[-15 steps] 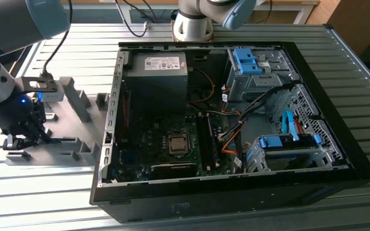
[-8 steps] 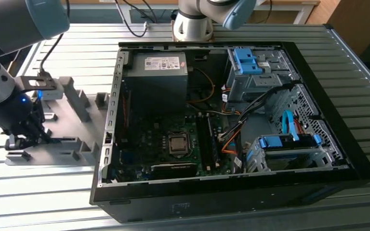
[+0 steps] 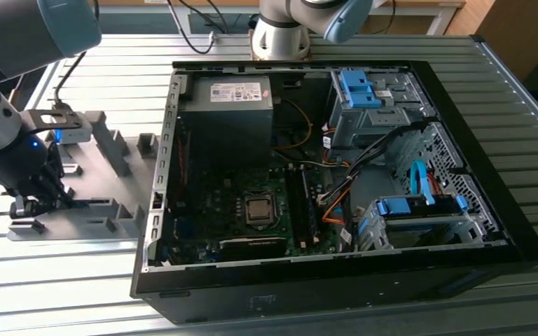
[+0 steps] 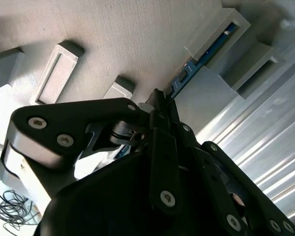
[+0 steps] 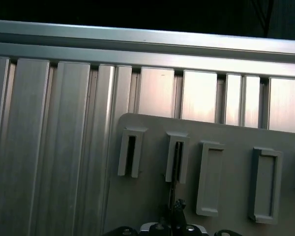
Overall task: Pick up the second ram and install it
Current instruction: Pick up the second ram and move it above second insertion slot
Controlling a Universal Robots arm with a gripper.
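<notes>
Grey fixture plate [image 4: 137,39] | second ram [image 4: 186,71] slotted on edge | jaws pinching it

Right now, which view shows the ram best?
Second wrist view: the ram is a blue strip in the grey fixture, by the pincer. Exterior view: the arm covers that spot. First wrist view: I can't tell it from the slots.

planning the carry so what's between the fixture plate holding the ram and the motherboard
In the exterior view, the case's upright metal side wall stands between the grey fixture plate and the motherboard.
</notes>
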